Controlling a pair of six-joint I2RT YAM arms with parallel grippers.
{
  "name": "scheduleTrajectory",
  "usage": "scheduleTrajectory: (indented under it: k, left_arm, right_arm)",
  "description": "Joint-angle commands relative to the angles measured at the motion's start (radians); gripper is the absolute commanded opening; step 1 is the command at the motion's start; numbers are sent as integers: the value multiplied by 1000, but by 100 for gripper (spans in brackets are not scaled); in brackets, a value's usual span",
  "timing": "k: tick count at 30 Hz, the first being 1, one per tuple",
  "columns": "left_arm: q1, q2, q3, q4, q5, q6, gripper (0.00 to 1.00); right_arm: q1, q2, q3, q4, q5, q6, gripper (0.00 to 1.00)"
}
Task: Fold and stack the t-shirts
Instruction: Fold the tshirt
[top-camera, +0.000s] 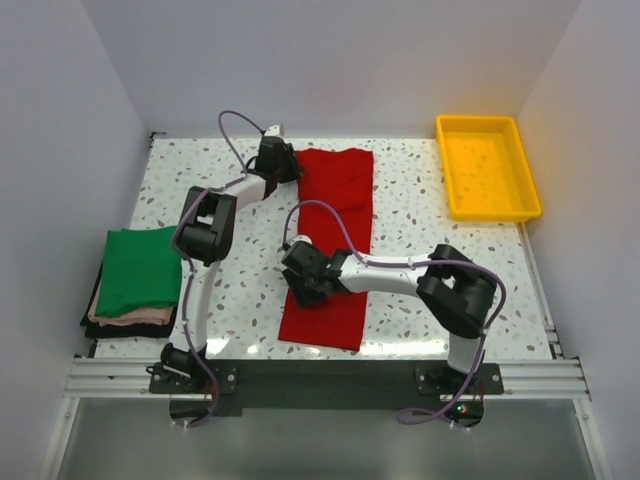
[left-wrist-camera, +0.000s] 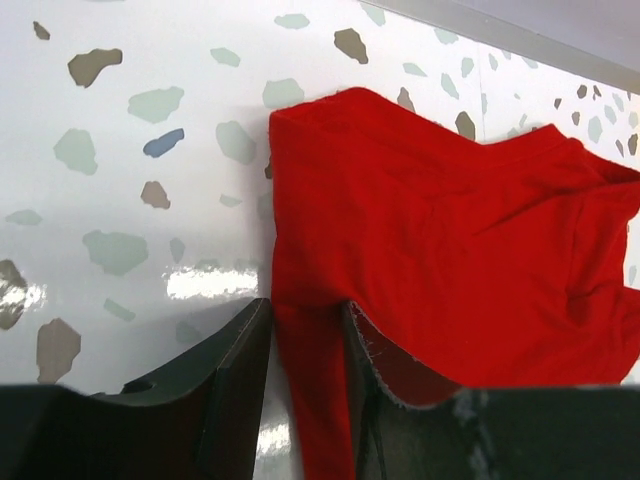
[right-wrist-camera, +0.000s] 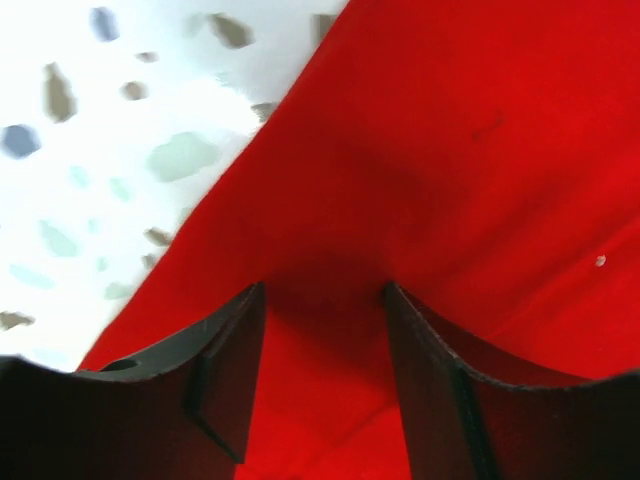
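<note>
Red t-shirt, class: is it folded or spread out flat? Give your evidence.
Partly folded. The red t-shirt lies on the table as a long narrow strip, no sleeves sticking out; not yet a compact square.

2 arms (top-camera: 385, 275): white links, black joints, purple cables (top-camera: 322, 203), dark jaws.

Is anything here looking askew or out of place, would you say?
Nothing damaged. The green t-shirt sits askew on its pile, pink and black layers peeking out; the red t-shirt is rumpled at its far end.
</note>
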Motion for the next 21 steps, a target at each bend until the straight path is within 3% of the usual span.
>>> scheduleTrajectory:
  k: [1,6,16,21]
  left_arm:
    - [17,28,86,49,24,40,39]
    - [19,59,130,63,38,66,35]
    - [50,85,152,77,1,47,28]
    - [53,77,170,84,42,67,39]
  right_arm:
    - [25,10,-6,40,-47,-20,54]
    - [41,7,-55,6,-91,-55,49]
    - [44,-64,-112,-51,-93,-89,50]
    - [41,-90,-91,-61,-95,-78,56]
